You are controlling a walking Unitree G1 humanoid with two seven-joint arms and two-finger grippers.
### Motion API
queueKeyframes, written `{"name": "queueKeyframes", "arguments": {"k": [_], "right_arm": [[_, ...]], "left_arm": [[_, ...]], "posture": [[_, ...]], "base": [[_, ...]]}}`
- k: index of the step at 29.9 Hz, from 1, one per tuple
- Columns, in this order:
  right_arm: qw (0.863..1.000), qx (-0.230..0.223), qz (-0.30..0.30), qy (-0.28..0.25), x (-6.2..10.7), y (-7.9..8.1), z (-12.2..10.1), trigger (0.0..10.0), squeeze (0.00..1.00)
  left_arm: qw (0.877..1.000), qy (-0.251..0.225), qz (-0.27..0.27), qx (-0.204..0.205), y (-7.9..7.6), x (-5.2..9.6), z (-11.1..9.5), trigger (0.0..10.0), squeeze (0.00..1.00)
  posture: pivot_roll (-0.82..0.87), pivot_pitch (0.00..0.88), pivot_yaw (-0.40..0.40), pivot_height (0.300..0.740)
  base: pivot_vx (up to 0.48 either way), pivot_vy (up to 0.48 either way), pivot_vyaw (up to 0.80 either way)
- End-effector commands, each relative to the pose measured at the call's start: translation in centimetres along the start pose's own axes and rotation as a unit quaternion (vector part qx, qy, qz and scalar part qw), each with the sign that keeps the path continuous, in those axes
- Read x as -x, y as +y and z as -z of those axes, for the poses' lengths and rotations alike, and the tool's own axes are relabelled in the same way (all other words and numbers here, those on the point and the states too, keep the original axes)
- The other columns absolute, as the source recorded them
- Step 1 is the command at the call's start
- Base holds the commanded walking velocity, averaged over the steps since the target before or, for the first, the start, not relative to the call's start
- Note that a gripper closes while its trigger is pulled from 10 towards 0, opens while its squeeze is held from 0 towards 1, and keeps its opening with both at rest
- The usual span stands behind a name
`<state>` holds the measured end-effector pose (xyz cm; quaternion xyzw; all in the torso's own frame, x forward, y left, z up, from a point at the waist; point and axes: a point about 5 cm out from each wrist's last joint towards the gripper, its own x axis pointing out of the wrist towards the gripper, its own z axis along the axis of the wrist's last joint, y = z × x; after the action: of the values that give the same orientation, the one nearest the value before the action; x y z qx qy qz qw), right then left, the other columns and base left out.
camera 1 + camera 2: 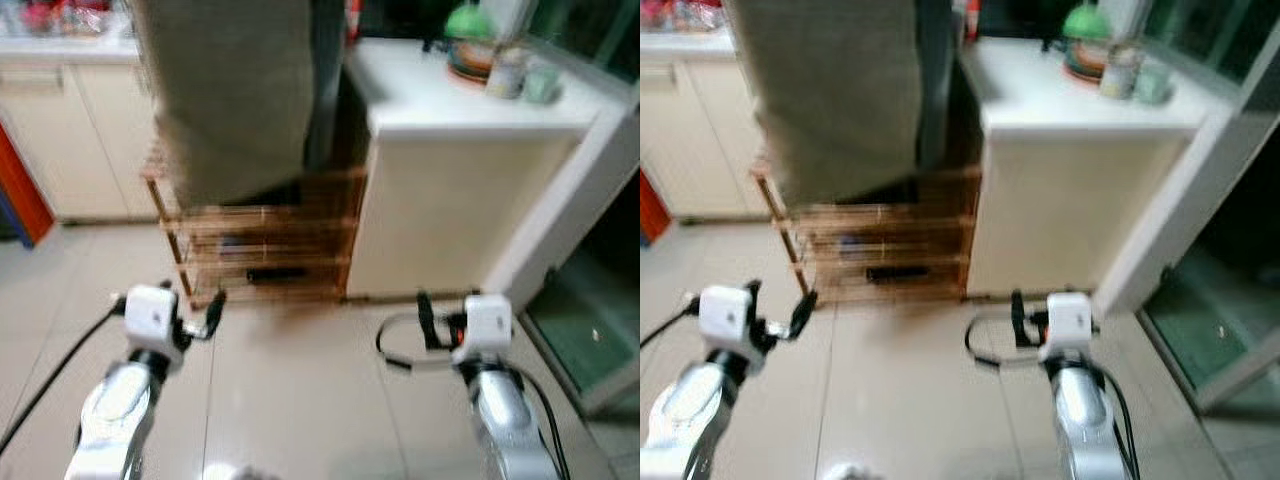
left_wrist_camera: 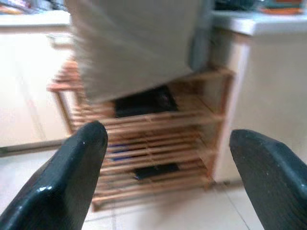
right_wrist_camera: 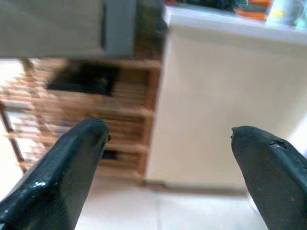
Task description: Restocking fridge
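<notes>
both arms are up in front, over bare tile floor [image 1: 300,400], and the whole picture is smeared — reads like the robot is on the move. left end effector [image 2: 168,163] has its fingers [image 2: 72,172] spread wide with nothing between them; right end effector [image 3: 168,163] is the same, fingers [image 3: 62,167] well apart and empty.

ahead stands a wooden rack [image 1: 270,250] with slatted shelves, a dark flat thing [image 2: 144,100] on an upper shelf and another dark thing [image 1: 277,273] lower down. a grey cloth [image 1: 235,90] hangs over the rack's top. just beside it on the right is a white bench [image 1: 470,100] carrying a green-lidded thing [image 1: 468,22], a jar [image 1: 506,72] and a pale cup [image 1: 542,84]. a glass door [image 1: 590,340] sits at far right.

the fridge itself, and any goods to stock, can't be made out from here. so the step looks like travel — walking between spots with empty end effectors, either to fetch goods or after putting some away; the scene fits both. next move calls for a steadier look to find the fridge.
</notes>
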<state>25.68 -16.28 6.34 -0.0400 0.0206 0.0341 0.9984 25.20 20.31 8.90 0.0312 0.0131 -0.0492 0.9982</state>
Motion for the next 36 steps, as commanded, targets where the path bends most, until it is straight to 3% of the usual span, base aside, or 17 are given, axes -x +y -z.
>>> {"name": "queueKeyframes", "arguments": {"k": [1, 10, 21, 28, 36], "right_arm": [[1.000, -0.003, 0.000, 0.001, 0.0, 0.2, 0.1, 10.0, 0.00], [1.000, -0.015, -0.018, 0.006, -0.3, 1.0, 0.3, 10.0, 0.00], [0.999, -0.028, -0.029, 0.026, -0.5, 1.7, 1.0, 10.0, 0.00], [0.998, -0.036, -0.032, 0.040, -0.5, 1.8, 1.6, 10.0, 0.00], [0.998, -0.039, -0.040, 0.034, -1.1, 1.9, 1.3, 10.0, 0.00]], "left_arm": [[1.000, 0.008, -0.020, 0.002, 0.5, -0.9, -0.3, 10.0, 0.00], [0.999, 0.012, -0.028, 0.008, 0.2, -1.8, -0.3, 10.0, 0.00], [0.998, 0.020, -0.046, 0.033, -0.2, -1.2, 0.0, 10.0, 0.00], [0.997, 0.031, -0.067, 0.032, 0.4, -0.8, 0.3, 10.0, 0.00], [0.996, 0.017, -0.081, 0.031, 0.8, -1.7, -0.4, 10.0, 0.00]], "posture": [[-0.12, 0.000, 0.019, 0.740], [-0.11, 0.000, 0.000, 0.740], [-0.08, 0.000, -0.003, 0.740], [-0.07, 0.000, -0.012, 0.740], [-0.06, 0.000, -0.023, 0.740]], "base": [[0.454, 0.000, 0.00], [0.454, 0.000, 0.00], [0.450, 0.000, 0.00], [0.376, 0.297, 0.00], [0.372, 0.302, 0.00]]}}
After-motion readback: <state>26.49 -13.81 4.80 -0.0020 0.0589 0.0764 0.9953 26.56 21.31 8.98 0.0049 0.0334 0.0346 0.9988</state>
